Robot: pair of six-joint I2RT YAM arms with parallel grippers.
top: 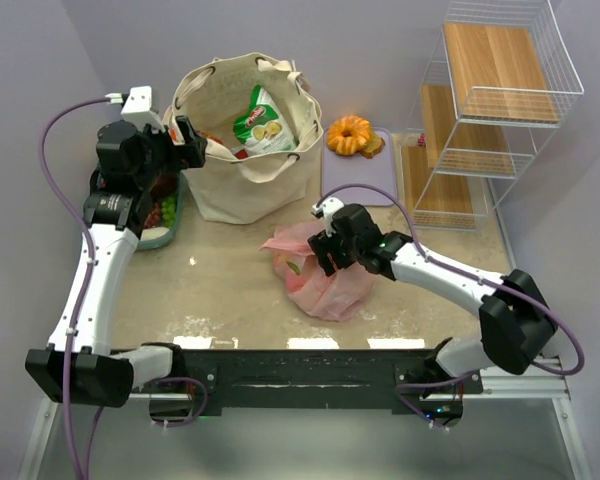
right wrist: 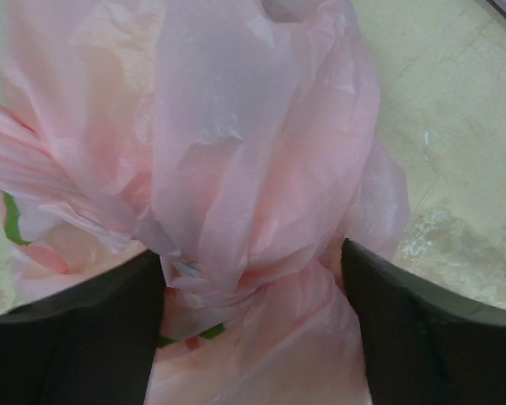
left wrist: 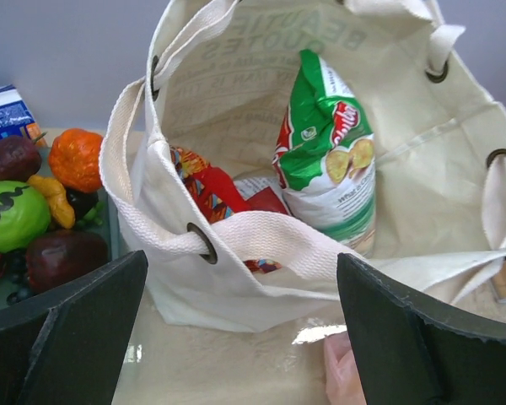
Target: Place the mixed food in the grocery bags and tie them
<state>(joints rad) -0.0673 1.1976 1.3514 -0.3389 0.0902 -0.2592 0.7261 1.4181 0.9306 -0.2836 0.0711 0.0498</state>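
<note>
The wide-open left gripper (left wrist: 240,268) is facing the cream canvas tote (top: 248,192); the wide-open right gripper (right wrist: 253,272) is straddling the thin pink plastic bag (right wrist: 253,126).

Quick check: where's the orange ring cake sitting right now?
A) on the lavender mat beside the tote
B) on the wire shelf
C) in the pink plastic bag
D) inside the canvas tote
A: in the top view the orange ring cake rests on the far end of the lavender mat, outside the canvas tote.
</note>
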